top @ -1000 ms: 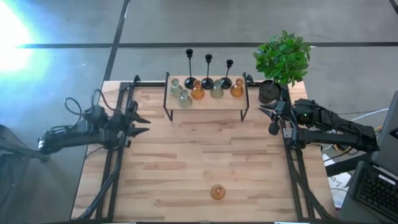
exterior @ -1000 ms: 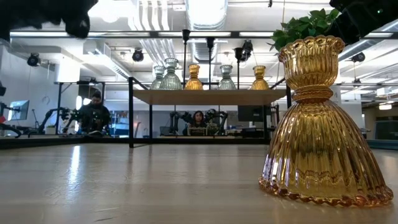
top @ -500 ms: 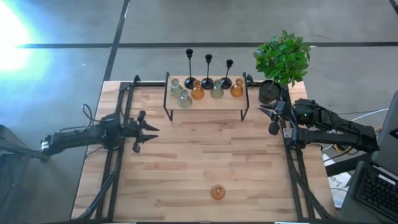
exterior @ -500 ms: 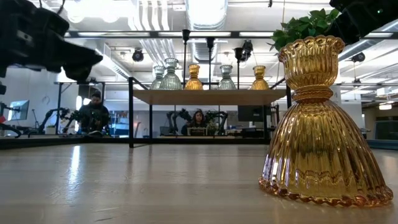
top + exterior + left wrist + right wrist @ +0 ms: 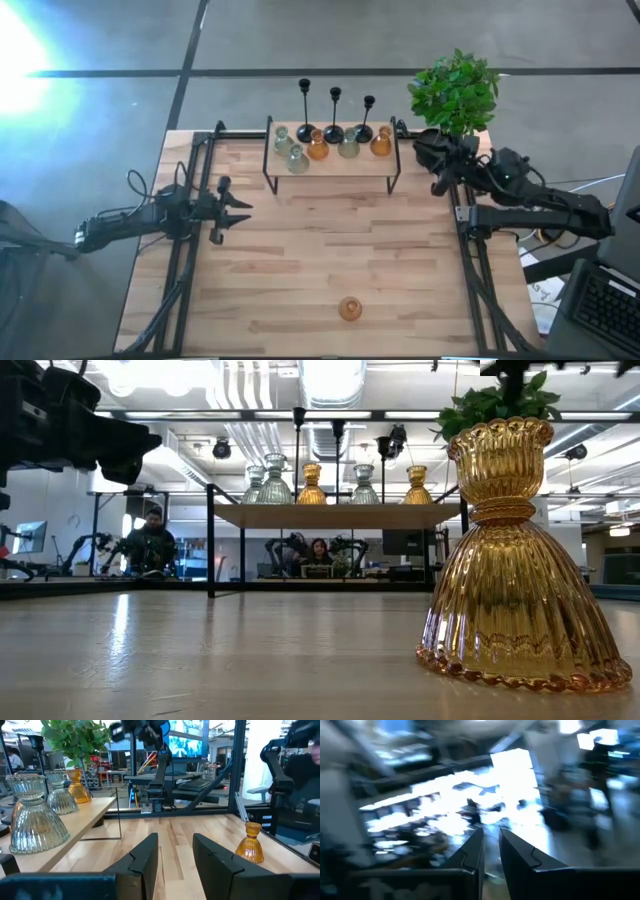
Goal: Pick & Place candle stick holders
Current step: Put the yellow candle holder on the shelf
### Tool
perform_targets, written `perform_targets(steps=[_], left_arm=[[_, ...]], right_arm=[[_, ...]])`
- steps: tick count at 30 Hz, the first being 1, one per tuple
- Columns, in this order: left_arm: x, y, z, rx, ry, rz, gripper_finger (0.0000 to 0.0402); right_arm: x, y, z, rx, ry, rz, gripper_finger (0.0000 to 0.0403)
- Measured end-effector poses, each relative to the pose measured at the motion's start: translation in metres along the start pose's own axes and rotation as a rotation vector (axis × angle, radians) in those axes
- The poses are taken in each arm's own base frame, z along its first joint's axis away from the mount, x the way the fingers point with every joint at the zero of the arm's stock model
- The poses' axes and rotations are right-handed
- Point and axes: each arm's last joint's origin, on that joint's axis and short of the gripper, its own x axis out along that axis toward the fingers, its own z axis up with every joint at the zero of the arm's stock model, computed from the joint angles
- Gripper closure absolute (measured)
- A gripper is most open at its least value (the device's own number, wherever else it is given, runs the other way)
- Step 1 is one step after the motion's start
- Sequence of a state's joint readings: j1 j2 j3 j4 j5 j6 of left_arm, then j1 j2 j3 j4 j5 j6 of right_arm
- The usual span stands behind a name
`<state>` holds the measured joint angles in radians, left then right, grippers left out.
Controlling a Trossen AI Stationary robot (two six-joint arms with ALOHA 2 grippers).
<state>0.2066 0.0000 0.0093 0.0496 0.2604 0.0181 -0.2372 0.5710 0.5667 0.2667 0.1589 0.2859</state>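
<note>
amber glass holder upright, alone near table front; other candle stick holders on shelf

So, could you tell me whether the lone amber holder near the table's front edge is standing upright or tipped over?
Upright. The amber holder stands on its wide flared base with the cup on top, and the left wrist view shows the same.
</note>
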Motion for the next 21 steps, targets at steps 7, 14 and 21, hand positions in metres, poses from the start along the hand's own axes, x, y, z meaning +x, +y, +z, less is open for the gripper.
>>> perform_targets(steps=[7, 14, 21], left_arm=[[0.000, 0.000, 0.000, 0.001, -0.003, -0.001, 0.0275], [0.000, 0.000, 0.000, 0.000, -0.002, -0.006, 0.0275], [0.000, 0.000, 0.000, -0.001, 0.002, -0.007, 0.0275]], right_arm=[[0.041, 0.025, -0.015, 0.047, 0.099, 0.430, 0.0363], [0.073, 0.079, -0.040, 0.047, 0.405, 0.610, 0.0387], [0.058, 0.133, -0.069, 0.034, 0.717, 0.470, 0.0394]])
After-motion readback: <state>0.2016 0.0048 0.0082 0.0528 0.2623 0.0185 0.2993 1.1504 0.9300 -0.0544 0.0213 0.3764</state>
